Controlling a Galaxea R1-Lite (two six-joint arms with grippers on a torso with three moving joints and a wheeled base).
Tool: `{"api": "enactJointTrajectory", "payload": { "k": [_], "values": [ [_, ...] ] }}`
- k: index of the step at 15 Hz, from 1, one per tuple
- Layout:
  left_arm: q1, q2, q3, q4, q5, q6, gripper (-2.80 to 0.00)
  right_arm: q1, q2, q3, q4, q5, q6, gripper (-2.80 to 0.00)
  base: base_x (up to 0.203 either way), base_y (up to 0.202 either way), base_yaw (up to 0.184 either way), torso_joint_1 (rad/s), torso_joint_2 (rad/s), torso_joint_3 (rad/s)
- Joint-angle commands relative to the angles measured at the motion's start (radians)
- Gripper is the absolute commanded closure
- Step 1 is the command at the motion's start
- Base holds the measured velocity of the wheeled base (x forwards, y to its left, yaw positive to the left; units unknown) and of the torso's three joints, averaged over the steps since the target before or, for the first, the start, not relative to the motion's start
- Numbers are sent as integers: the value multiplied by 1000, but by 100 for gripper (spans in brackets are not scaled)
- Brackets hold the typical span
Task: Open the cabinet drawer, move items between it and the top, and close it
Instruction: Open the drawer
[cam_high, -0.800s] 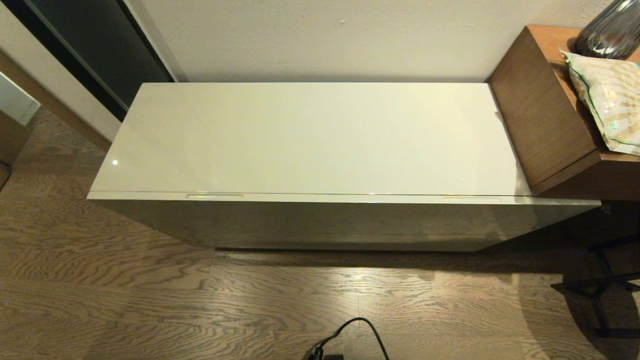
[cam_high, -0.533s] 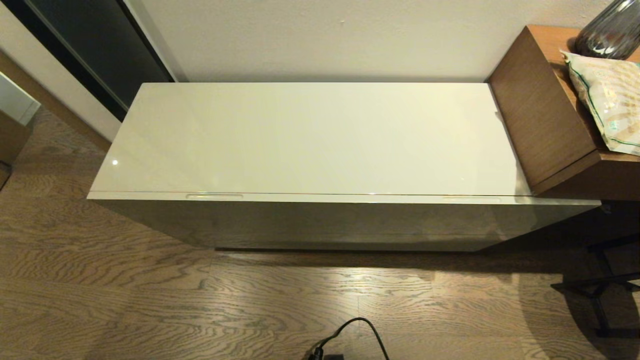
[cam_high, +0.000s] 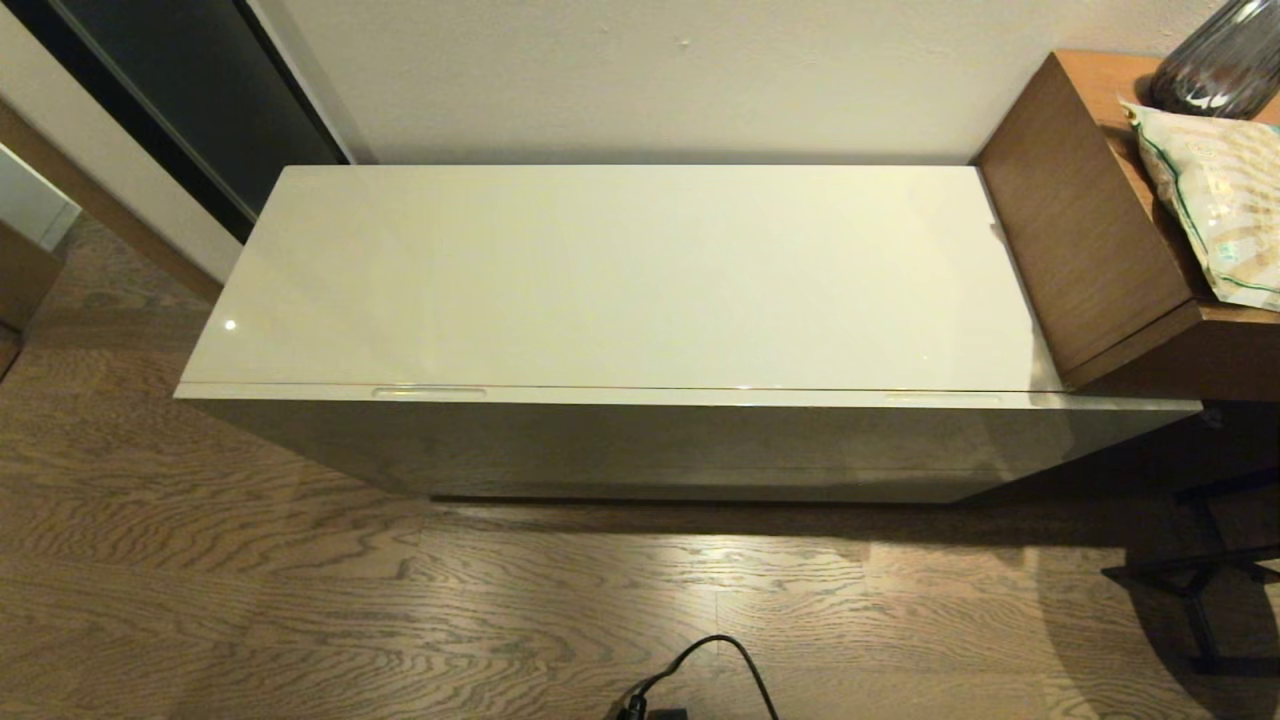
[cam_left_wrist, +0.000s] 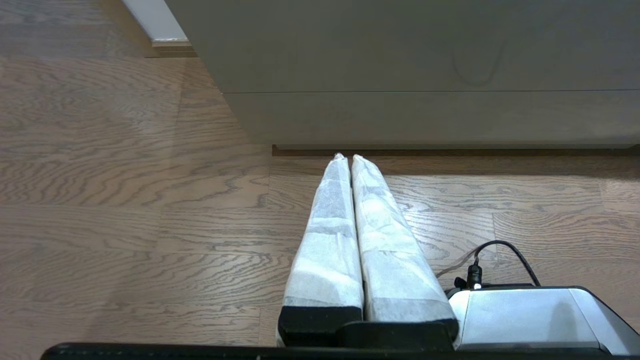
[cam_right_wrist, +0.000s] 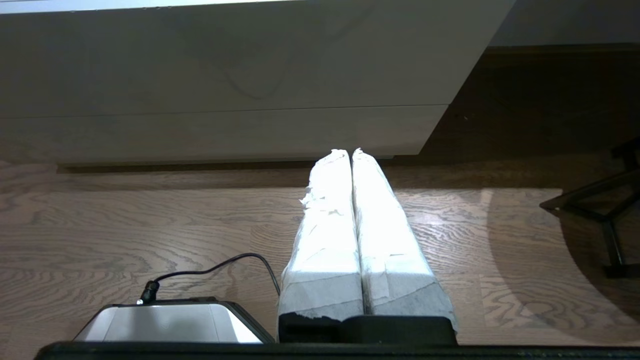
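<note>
The cabinet drawer (cam_high: 690, 445) is closed, its glossy beige-grey front flush under the top (cam_high: 620, 280), which is bare. Two oblong finger recesses (cam_high: 430, 392) (cam_high: 943, 399) sit along the drawer's upper edge. The items are hidden. Neither arm shows in the head view. In the left wrist view my left gripper (cam_left_wrist: 348, 158) is shut and empty, low over the wooden floor and pointing at the cabinet front (cam_left_wrist: 400, 45). In the right wrist view my right gripper (cam_right_wrist: 350, 151) is likewise shut and empty, near the cabinet's right end (cam_right_wrist: 225, 60).
A brown wooden desk (cam_high: 1090, 230) abuts the cabinet's right end, with a green-trimmed snack bag (cam_high: 1215, 200) and a dark vase (cam_high: 1220, 65) on it. Black frame legs (cam_high: 1200, 580) stand at the right. A black cable (cam_high: 715, 660) lies on the floor by my base (cam_left_wrist: 530, 315).
</note>
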Motion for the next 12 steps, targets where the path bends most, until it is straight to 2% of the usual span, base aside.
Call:
{"api": "enactJointTrajectory", "payload": {
  "k": [1, 12],
  "values": [
    [0, 1, 0, 0, 0, 1, 0, 0, 0, 0, -1, 0, 0, 0, 0, 0, 0, 0, 0, 0],
    [0, 1, 0, 0, 0, 1, 0, 0, 0, 0, 0, -1, 10, 0, 0, 0, 0, 0, 0, 0]
  ]
}}
